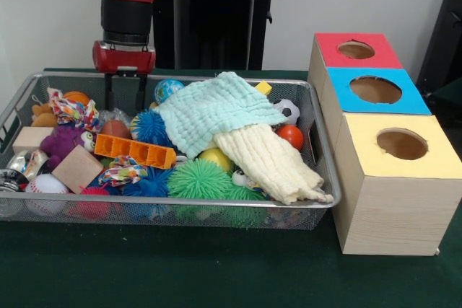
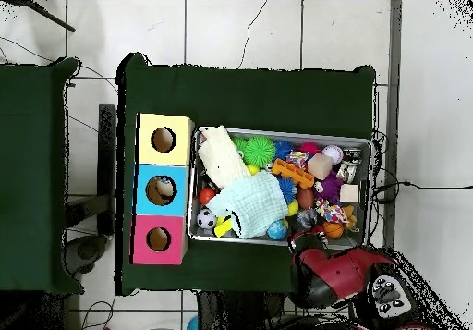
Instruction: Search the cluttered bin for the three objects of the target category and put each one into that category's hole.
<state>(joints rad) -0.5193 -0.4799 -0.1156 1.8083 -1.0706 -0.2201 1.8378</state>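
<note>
Sawyer gripper (image 1: 123, 93) at upper left of the front view, hanging just inside the far rim of the bin (image 1: 326, 178); two thin dark fingers (image 1: 108, 91) stand apart with a clear gap and hold nothing. The bin, a wire-mesh basket, fills the left and centre of the frame, its long axis running left to right. In the overhead view the bin (image 2: 369, 146) lies right of centre, long axis again left to right, with the three boxes just beside its left end.

The hole (image 1: 375, 89) sits right of centre in the front view, in the blue top between the red-topped box (image 1: 357, 50) and the yellow-topped box (image 1: 401, 146), opening straight upward.

The target category cannot be told from these views. Rubbery spiky balls (image 1: 200, 178) would likely be light and yielding, best pinched across the middle. A smooth orange ball (image 1: 291, 135) may slip. A pale green cloth (image 1: 216, 110) and a cream cloth (image 1: 271, 164) drape over the centre, probably hiding items; soft and limp, they would be taken at a raised fold.
</note>
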